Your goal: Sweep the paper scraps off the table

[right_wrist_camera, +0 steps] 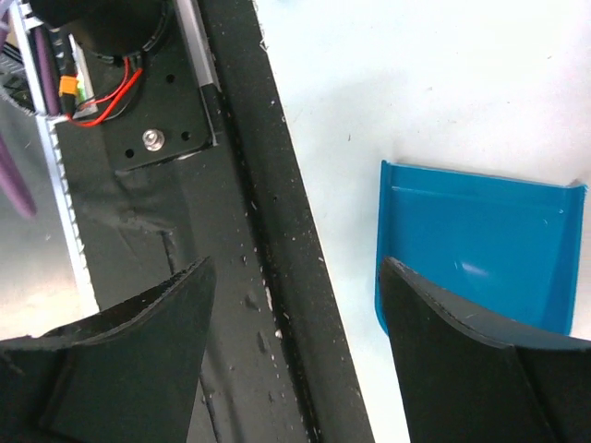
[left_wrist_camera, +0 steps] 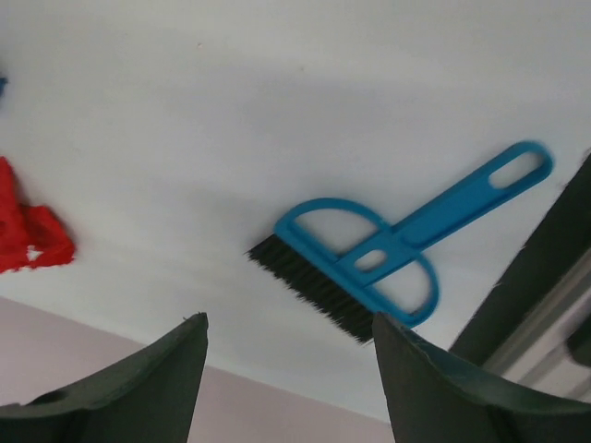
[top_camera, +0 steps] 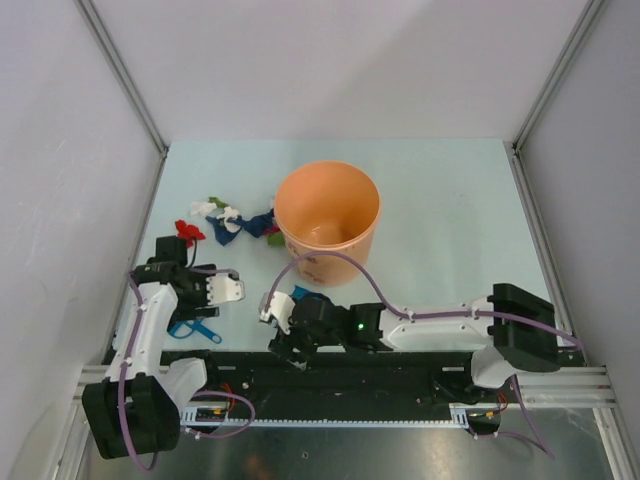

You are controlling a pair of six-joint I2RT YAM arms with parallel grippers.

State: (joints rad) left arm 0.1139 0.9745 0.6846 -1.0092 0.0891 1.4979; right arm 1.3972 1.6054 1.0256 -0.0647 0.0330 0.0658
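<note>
My left tool (left_wrist_camera: 288, 325) is spread wide and holds nothing. In its wrist view, the blue brush (left_wrist_camera: 369, 263) lies flat on the counter (top_camera: 440, 200) just past the two dark fingers (left_wrist_camera: 148, 378), with the black bristles to the left and the handle pointing up to the right. The right finger covers the lower end of the brush head in this view, and I cannot tell if it touches it.

My right tool (right_wrist_camera: 297, 269) is also spread wide and empty. It hangs over the near edge of the counter, where the black front rail (right_wrist_camera: 277, 277) runs between its fingers. The blue dustpan (right_wrist_camera: 480, 245) lies on the counter near this rail, and the right finger hides part of it.

The paper scraps (top_camera: 235, 222) are farther back on the counter. The white, green and dark blue ones lie in a small group just beside the left side of the orange bucket (top_camera: 327, 215). One red scrap lies apart from them to the left, near my left arm.
</note>
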